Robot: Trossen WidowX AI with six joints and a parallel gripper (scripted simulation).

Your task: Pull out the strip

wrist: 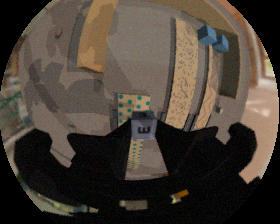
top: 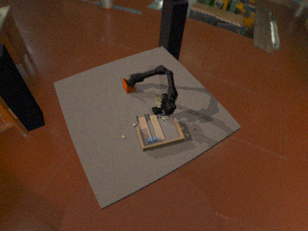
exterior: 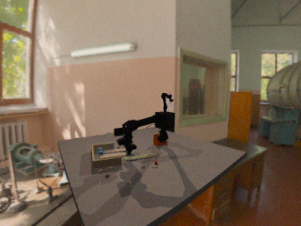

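Observation:
The labelled cube (wrist: 143, 127), grey-blue with a dark mark on its top, sits on a dotted strip (wrist: 133, 106) (exterior: 140, 156) that lies outside the wooden tray (top: 162, 145) (exterior: 104, 161) (wrist: 96, 28). My gripper (wrist: 141, 121) (top: 163, 111) (exterior: 125, 146) is low over that strip, just beyond the tray's back edge, and is shut on the labelled cube. Two tan strips (top: 144, 127) (top: 156, 127) stay in the tray. Small blue cubes (top: 150, 139) (wrist: 211, 37) rest at the front end of a strip (wrist: 185, 75) in the tray.
The arm's orange base (top: 127, 85) (exterior: 159, 140) stands on the grey mat (top: 94, 156) behind the tray. A tall black post (top: 173, 23) stands at the mat's far edge. A small beige piece (top: 123, 136) and a small red piece (exterior: 155, 163) lie loose.

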